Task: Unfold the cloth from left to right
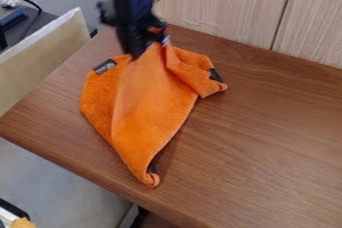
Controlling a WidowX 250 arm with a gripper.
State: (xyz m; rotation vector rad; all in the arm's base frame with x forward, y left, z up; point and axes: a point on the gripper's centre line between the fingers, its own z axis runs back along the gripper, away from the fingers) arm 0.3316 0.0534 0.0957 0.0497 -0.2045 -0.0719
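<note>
In my camera view I see a brown wooden table (274, 137), with a grain of darker, fine lines. Directly on it lies one orange cloth (147, 117), toward the left part of the top which I can see. The cloth is not flat: its upper middle rises from the wood, and folds run down from there. Its lower end makes a narrow, curled tip, near the front edge of the table. I notice dark patches at this tip and at both upper sides.
</note>
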